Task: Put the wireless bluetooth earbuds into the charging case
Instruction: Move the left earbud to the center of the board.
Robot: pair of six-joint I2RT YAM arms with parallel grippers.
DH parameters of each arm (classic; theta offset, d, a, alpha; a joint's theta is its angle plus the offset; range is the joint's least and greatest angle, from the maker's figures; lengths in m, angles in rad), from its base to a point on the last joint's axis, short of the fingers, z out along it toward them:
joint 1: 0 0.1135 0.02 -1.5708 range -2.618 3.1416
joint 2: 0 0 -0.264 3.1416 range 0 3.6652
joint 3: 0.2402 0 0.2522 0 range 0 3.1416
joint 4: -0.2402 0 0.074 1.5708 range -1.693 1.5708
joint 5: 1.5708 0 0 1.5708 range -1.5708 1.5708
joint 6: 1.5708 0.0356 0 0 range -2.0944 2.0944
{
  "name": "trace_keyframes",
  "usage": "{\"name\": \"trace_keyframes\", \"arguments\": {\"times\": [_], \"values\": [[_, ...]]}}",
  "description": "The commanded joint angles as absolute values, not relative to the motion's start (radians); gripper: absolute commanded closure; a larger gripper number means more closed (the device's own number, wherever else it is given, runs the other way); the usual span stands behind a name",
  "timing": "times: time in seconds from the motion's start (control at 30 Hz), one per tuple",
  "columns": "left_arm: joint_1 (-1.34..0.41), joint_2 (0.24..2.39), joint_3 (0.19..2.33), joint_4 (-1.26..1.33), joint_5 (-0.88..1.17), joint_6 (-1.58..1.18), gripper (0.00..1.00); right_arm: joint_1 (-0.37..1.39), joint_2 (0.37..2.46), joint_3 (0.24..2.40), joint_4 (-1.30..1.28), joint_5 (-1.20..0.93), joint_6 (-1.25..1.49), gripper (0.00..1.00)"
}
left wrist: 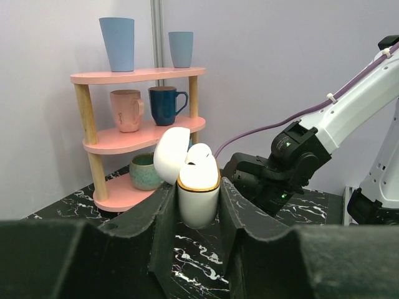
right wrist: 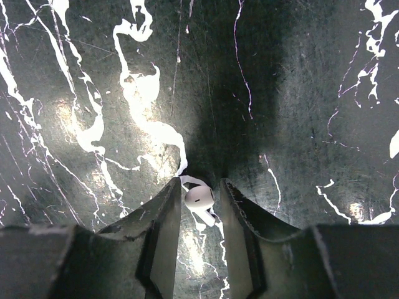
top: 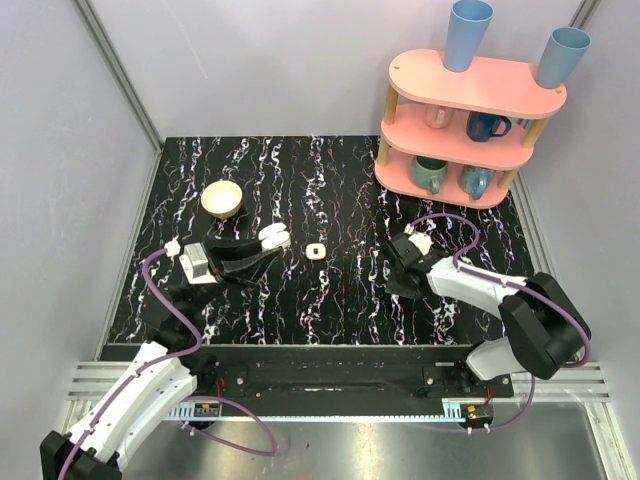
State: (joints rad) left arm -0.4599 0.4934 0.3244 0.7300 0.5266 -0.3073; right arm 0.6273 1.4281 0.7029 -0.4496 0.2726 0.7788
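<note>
My left gripper [top: 262, 250] is shut on the white charging case [top: 274, 237] and holds it upright with its lid open. In the left wrist view the case [left wrist: 198, 202] has a gold rim, and a white rounded shape rises out of its opening. My right gripper [top: 398, 272] points down at the table right of centre. In the right wrist view its fingers [right wrist: 163, 215] stand close on both sides of a tiny white earbud [right wrist: 198, 197] at table level. A small white rounded-square piece with a dark centre [top: 317, 250] lies between the arms.
A pale bowl [top: 222, 198] stands at the back left. A pink three-tier shelf [top: 470, 120] with mugs and two blue cups stands at the back right. The table [top: 330, 190] is black marble, with walls on the left, back and right.
</note>
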Motion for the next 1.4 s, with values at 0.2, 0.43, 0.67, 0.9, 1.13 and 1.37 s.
{"name": "trace_keyframes", "arguments": {"times": [0.2,0.43,0.67,0.9,1.13,1.37], "values": [[-0.465,0.505,0.331,0.792,0.526,-0.322,1.00,0.624,1.437,0.732,-0.466,0.275,0.767,0.64],[-0.463,0.502,0.331,0.790,0.526,-0.322,1.00,0.624,1.437,0.736,-0.465,0.265,0.761,0.60],[-0.465,0.500,0.330,0.788,0.526,-0.322,1.00,0.626,1.437,0.732,-0.471,0.262,0.764,0.59],[-0.465,0.500,0.328,0.787,0.523,-0.324,1.00,0.635,1.436,0.741,-0.486,0.276,0.764,0.61],[-0.463,0.499,0.331,0.781,0.520,-0.322,1.00,0.649,1.448,0.738,-0.483,0.291,0.782,0.61],[-0.465,0.499,0.333,0.781,0.525,-0.324,1.00,0.658,1.450,0.742,-0.482,0.296,0.795,0.61]]}}
